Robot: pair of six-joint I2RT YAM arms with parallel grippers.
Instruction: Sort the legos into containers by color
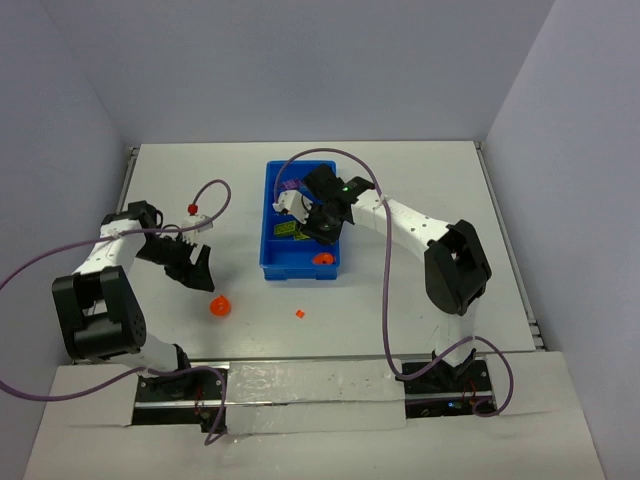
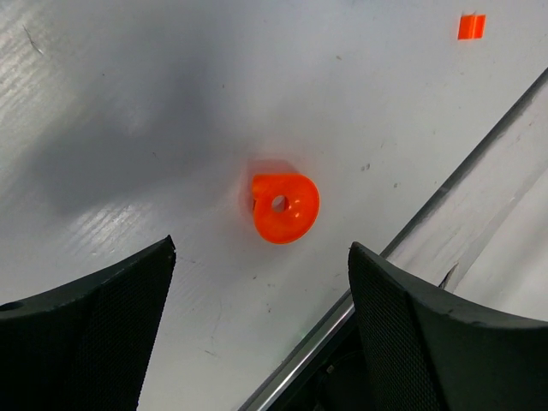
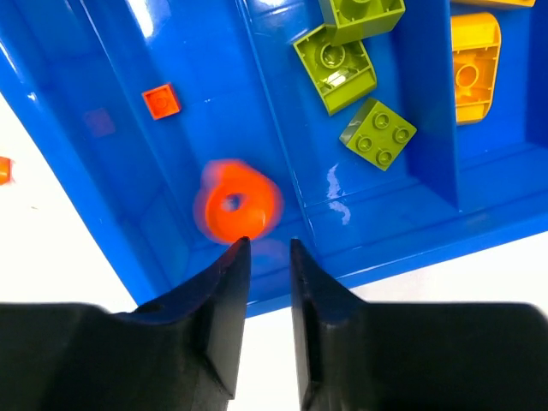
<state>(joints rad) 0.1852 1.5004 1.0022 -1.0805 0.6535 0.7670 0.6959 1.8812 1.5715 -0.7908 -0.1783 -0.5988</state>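
Right gripper (image 3: 267, 250) hangs over the blue tray (image 3: 377, 257), jaws parted to a narrow slit with nothing between them. Round orange lego (image 3: 235, 205), blurred, is just past the fingertips over the compartment floor; contact with the fingers can't be told. Orange tile (image 3: 161, 101) lies in the same compartment, apart from it. In the top view this is the tray's near compartment. The neighbouring compartment holds lime pieces (image 3: 336, 62), and past the next wall is a yellow piece (image 3: 475, 64). Purple pieces (image 1: 290, 185) are in the far compartment. Right arm reaches forward and left from its base, elbow raised, wrist bent down over the tray's right half. Left gripper (image 2: 261, 253) is wide open and empty, pointed down at the table (image 2: 103, 103). Second round lego (image 2: 285, 207), also orange, lies flat on the table just ahead of the gap between the fingers, nearer the right finger, touching neither. Tiny orange piece (image 2: 471, 26) is well apart, farther along the table. Left arm is folded, forearm angled right, with the gripper left of the tray and near its front corner.
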